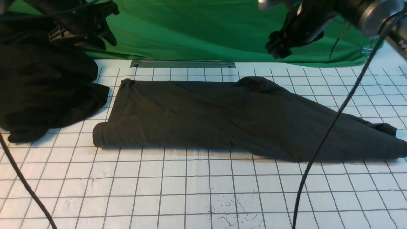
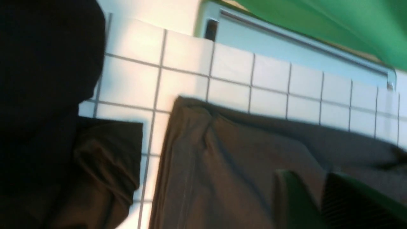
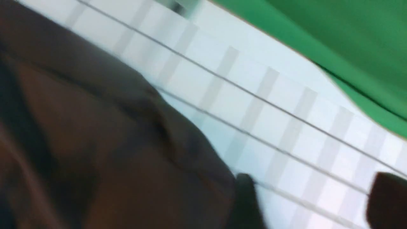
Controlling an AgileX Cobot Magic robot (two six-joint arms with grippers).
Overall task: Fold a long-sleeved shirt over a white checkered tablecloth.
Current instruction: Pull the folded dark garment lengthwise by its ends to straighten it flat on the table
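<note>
The long-sleeved shirt [image 1: 190, 111] lies on the white checkered tablecloth [image 1: 190, 178] as a long, uneven band, a rolled-looking bulge at its left end and a tapering length reaching the right edge of the front view. It looks partly folded, with the neat packet still to be made. A raised fold near its middle, if pressed down as it is, would probably leave a crease.

The left gripper [image 2: 313, 194] is above the cloth, its jaws narrowly parted and pinching nothing; the right gripper [image 3: 310, 194] has its jaws spread wide and empty.

Just beside the shirt's left end sits the black heap of cloth [image 1: 47, 79]. With the two so dark and close, a left grasp placed too far over could catch the wrong fabric. A shallow pinch could take only the upper layer, shearing the fold apart.
</note>
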